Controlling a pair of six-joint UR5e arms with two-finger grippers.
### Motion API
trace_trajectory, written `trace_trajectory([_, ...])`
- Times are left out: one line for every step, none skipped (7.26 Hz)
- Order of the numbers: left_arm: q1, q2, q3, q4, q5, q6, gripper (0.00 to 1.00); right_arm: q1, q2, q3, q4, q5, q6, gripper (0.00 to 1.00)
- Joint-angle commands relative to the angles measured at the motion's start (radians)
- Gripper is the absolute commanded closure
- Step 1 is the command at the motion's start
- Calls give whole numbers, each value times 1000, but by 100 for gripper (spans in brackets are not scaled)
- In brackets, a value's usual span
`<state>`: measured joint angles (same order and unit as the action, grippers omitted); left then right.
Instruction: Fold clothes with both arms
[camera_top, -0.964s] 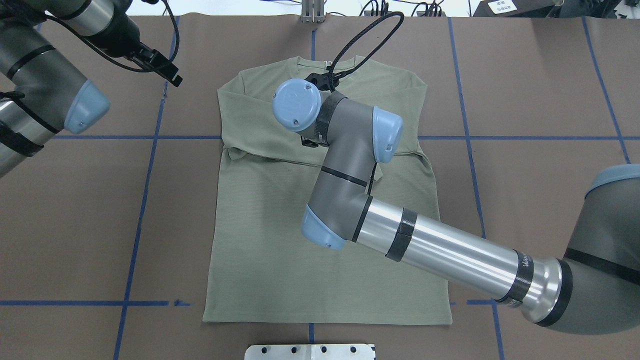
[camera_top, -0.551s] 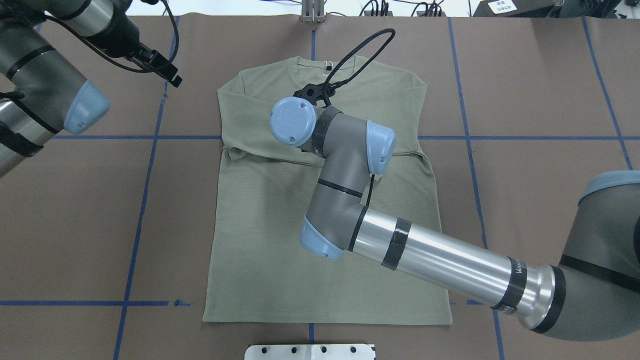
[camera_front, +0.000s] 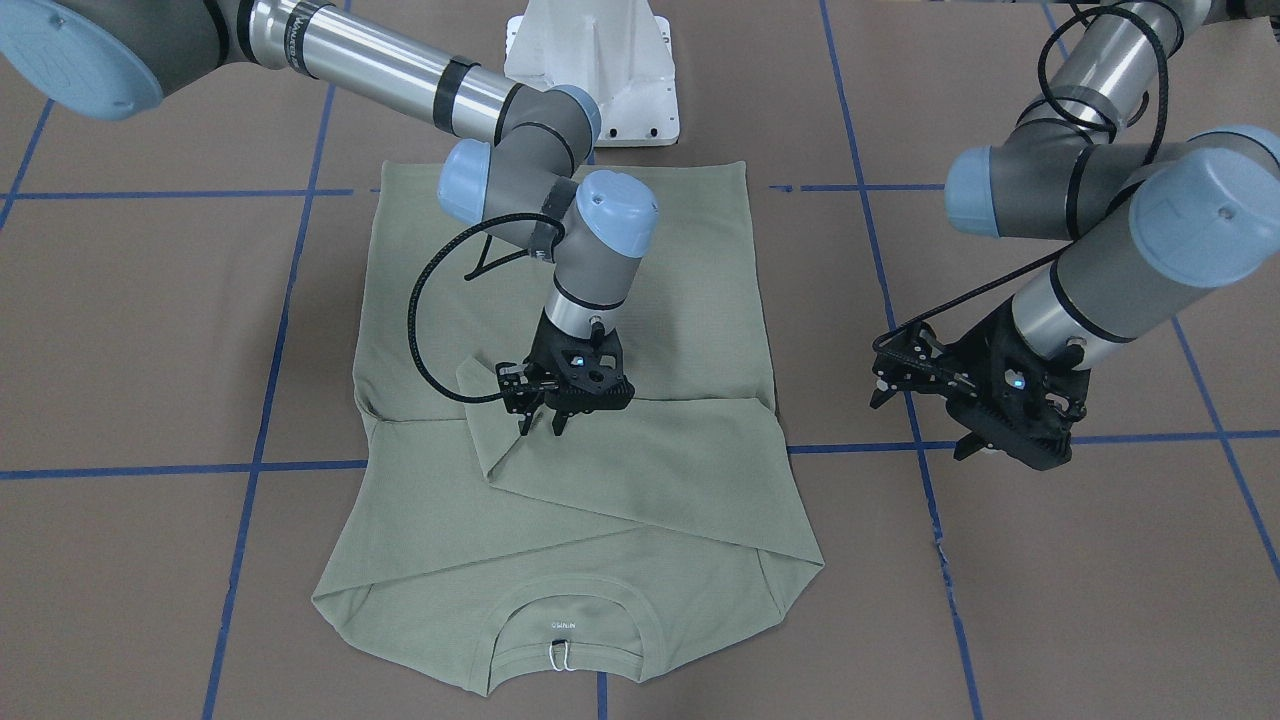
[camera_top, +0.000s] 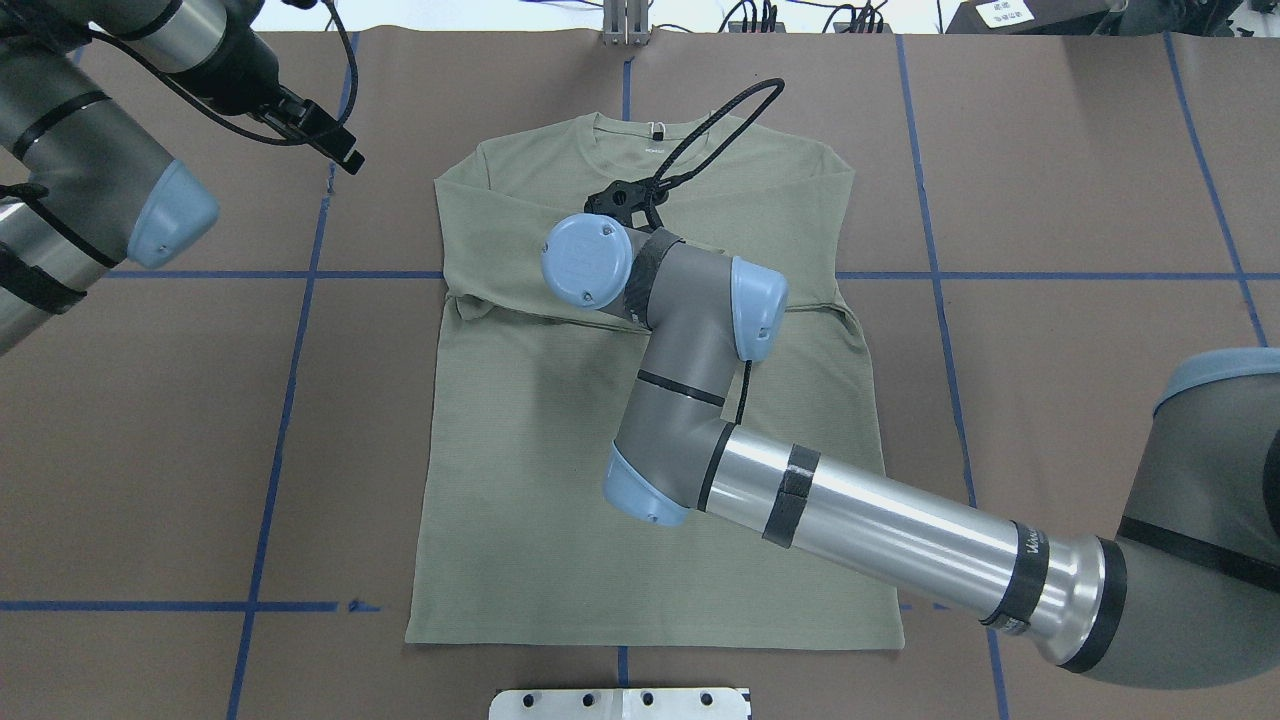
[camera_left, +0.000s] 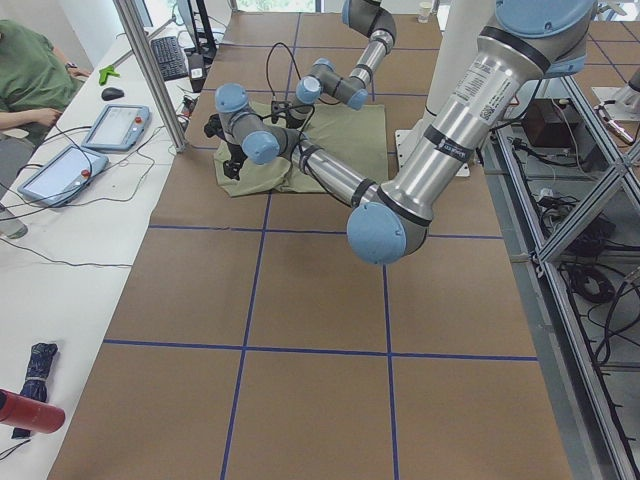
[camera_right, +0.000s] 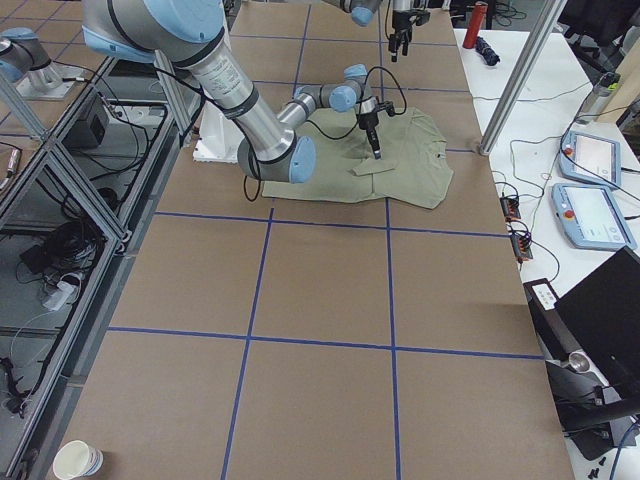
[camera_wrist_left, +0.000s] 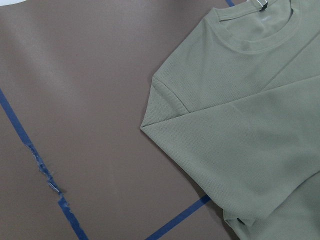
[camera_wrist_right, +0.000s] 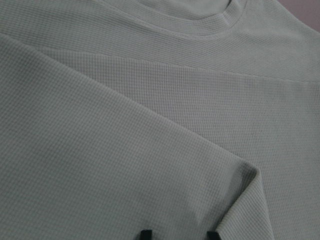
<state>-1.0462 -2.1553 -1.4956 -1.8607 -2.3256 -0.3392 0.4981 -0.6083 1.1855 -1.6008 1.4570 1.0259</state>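
Overhead exterior showed the sage waffle-knit shirt (camera_top: 520, 480) flat on the brown table (camera_top: 1080, 200), ribbed collar at 12 o'clock, sleeves crossed over the chest; the right gripper (camera_front: 543, 418) hung above a cuff, fingers apart; the left gripper (camera_top: 335, 145) sat at 10 o'clock, spread impossible to tell.

Green shirt (camera_top: 520, 480) on brown table (camera_top: 150, 450)

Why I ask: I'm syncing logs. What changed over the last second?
The right arm lowered toward the shirt; its right gripper is open and empty. The shirt, sleeves folded across it, and the left arm stayed as they were.
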Motion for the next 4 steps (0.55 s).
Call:
trace_trajectory([2, 0, 0, 0, 0, -4, 0, 0, -2, 9, -14, -1, -9, 54])
trace_trajectory([2, 0, 0, 0, 0, -6, 0, 0, -4, 19, -21, -3, -10, 54])
trace_trajectory([2, 2, 0, 0, 0, -8, 0, 0, -4, 45, -51, -1, -12, 54])
trace_trajectory([2, 2, 0, 0, 0, -8, 0, 0, -8, 63, -71, -1, -12, 54])
